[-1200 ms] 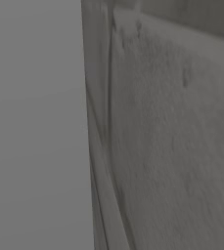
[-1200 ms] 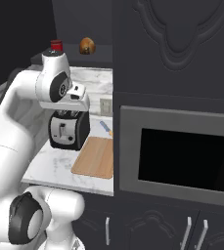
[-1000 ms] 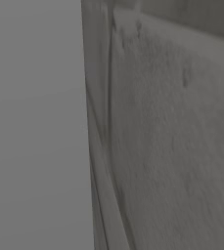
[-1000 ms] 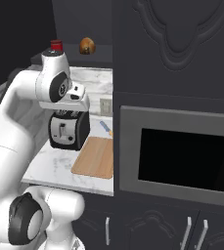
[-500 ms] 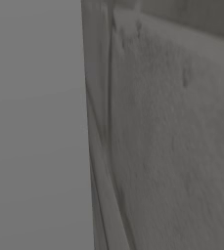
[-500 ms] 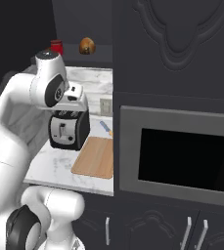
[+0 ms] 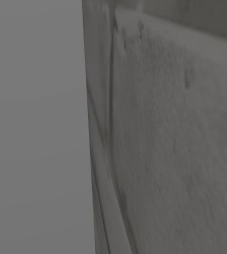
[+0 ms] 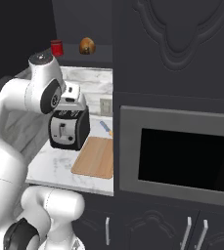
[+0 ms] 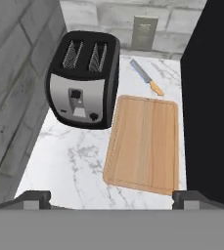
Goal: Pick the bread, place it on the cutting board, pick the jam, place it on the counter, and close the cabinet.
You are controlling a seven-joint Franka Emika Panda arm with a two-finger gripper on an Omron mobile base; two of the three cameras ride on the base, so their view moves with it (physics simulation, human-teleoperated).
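no readable text, labels, or numbers anywhere

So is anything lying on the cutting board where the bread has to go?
Nothing visible does. The cutting board lies bare on the counter, with the toaster beside it and the knife behind it, apart from its edge.

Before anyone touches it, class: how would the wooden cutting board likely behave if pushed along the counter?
The cutting board looks like a flat, stiff slab, so it should probably slide rather than tip or roll. The marble counter appears smooth, so it may slip easily. Pushed left, it would likely meet the toaster beside it.
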